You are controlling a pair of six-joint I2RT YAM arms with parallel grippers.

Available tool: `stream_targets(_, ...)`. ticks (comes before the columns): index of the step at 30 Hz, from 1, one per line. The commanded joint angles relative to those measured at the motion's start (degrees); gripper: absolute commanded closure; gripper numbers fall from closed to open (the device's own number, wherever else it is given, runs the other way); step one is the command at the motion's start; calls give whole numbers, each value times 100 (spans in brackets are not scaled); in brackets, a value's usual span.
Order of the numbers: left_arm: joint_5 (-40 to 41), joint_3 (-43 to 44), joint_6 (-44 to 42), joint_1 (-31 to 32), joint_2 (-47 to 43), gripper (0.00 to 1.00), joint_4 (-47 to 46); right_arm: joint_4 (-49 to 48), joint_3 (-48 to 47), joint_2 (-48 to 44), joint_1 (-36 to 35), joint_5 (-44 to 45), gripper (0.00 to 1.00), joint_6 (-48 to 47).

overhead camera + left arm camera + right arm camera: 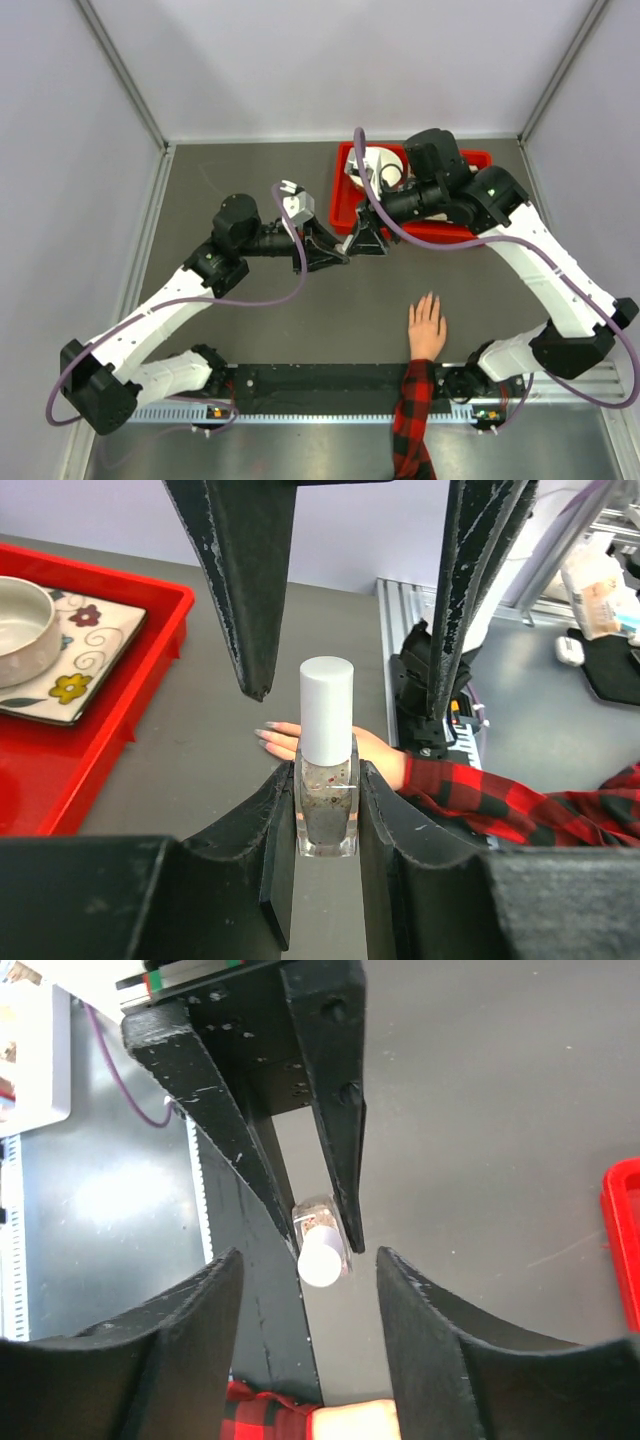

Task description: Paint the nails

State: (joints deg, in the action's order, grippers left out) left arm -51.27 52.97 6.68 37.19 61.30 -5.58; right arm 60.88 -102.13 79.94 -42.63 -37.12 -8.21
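Observation:
A light-skinned hand in a red-and-black plaid sleeve lies flat on the grey table, fingers pointing away from the arm bases. Its small pale nails tip the fingers; some show in the left wrist view. My left gripper is shut on a small clear nail polish bottle with a white cap, held upright above the table. My right gripper is open, its fingers either side of the cap without touching it. The bottle also shows in the right wrist view.
A red tray at the back right holds a flowered plate and a pale bowl. A black rail with the arm bases runs along the near edge. Grey walls close in the table on three sides.

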Motion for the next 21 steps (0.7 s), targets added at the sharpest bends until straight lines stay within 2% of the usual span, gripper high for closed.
stream_targets(1,-375,249,79,-1,-4,100,-268,-24,-299,12,-17,-322,47,-252)
stream_targets(2,-393,258,79,-10,5,100,-268,-6,-316,21,-17,-313,48,-252)
stream_targets(4,-349,258,79,-10,5,100,-259,46,-378,83,-17,-391,59,-269)
stream_targets(8,-305,275,53,-1,5,100,-224,20,-361,144,-17,-462,65,-234)
stream_targets(11,-191,284,27,-10,5,100,-180,3,-361,171,-8,-489,75,-208)
stream_targets(12,-95,293,1,-10,-4,100,-145,-15,-343,171,-17,-497,82,-173)
stream_targets(14,63,310,-52,-1,-30,100,-84,-41,-299,188,-8,-568,89,-111)
stream_targets(15,229,310,-70,-1,-48,100,-57,-67,-264,188,-17,-568,100,-76)
stream_targets(18,695,293,-193,-10,-170,100,13,-610,-62,119,-43,316,100,694)
stream_targets(19,1080,275,-245,-1,-214,100,31,-856,217,40,-217,1468,100,1576)
stream_targets(21,1583,188,-316,8,-346,100,31,-930,429,-240,-665,3577,100,2634)
